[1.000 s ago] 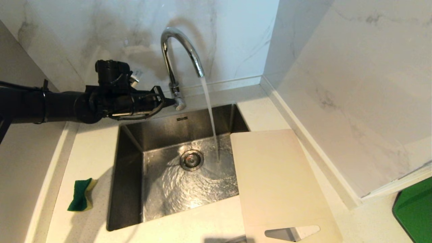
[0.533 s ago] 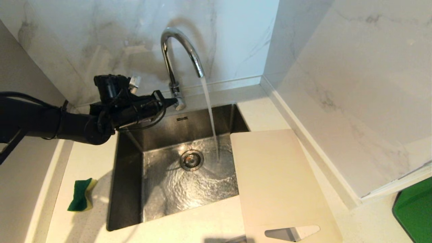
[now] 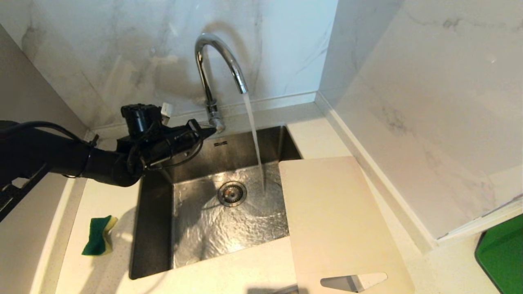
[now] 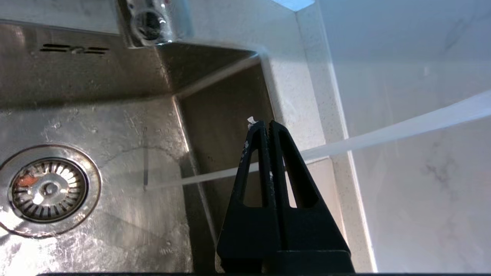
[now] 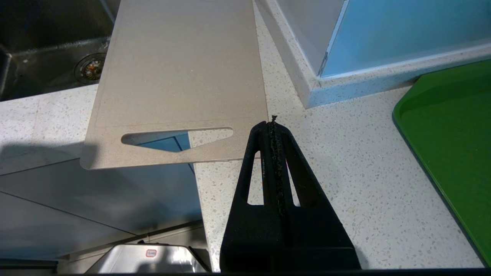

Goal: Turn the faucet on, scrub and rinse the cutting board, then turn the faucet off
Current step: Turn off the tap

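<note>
Surface: pale speckled stone surface [image 3: 102,196] around a steel sink [image 3: 155,212].
Board: thin beige plastic cutting board [image 3: 335,220] lies right of the sink, one edge overhanging the basin.
Faucet: tall chrome gooseneck faucet [image 3: 212,61] running water.
Left pincer [image 3: 210,130]: closed, empty, tips beside the faucet base.
Right pincer [image 5: 273,122]: closed, empty, near the board's handle end.
Sponge: green-and-yellow sponge [image 3: 98,236] left of the sink.

Your left arm [image 3: 45,157] is a matte black tube with thin black cables looped along it. Its tool [image 3: 210,130] ends in black triangular fingers [image 4: 264,168] with slot cutouts; a boxy black camera module [image 3: 141,116] sits above.
</note>
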